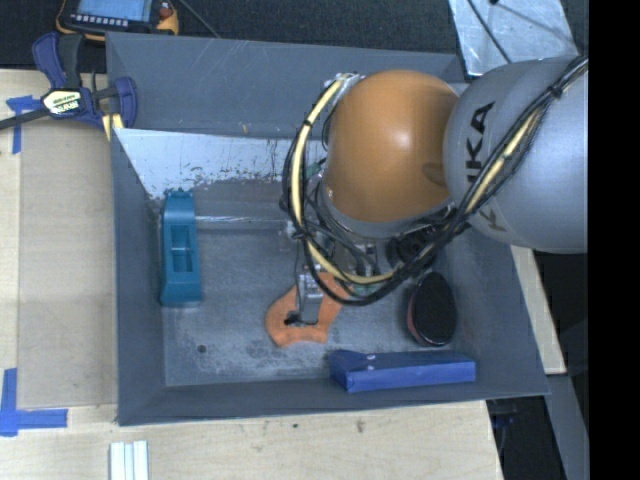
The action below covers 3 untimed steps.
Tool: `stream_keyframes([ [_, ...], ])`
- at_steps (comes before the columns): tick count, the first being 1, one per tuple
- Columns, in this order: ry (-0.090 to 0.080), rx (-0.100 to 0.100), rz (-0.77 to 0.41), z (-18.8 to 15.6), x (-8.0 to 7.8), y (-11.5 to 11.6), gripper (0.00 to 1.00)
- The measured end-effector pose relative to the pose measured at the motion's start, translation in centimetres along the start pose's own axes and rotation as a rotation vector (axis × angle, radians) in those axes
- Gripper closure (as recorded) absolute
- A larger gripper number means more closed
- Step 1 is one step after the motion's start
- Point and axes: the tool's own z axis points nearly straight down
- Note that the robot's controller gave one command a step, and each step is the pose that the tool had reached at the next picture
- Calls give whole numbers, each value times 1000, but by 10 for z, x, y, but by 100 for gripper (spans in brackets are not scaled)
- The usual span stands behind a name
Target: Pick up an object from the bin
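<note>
My gripper (306, 306) reaches down under the orange dome into the middle of the bin, its grey fingers right on a small orange lumpy object (293, 327). The orange piece lies on the bin floor, partly covered by the fingers. A black oval object with a red rim (430, 308) lies just to the right of the gripper. A long blue bar (403, 371) rests along the front wall, below and to the right of the gripper.
A teal blue block with a recessed slot (180, 249) lies by the left wall. The arm and its cables cover the bin's right and back middle. Bare floor shows between the teal block and the gripper.
</note>
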Motion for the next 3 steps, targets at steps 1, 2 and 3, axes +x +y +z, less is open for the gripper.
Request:
stream_keyframes([
  [1,-9,-2,3,-5,-2,-1,0],
  [2,-11,-2,-58,29,5,-12,0],
  [3,-11,-2,-25,64,-18,-10,0],
])
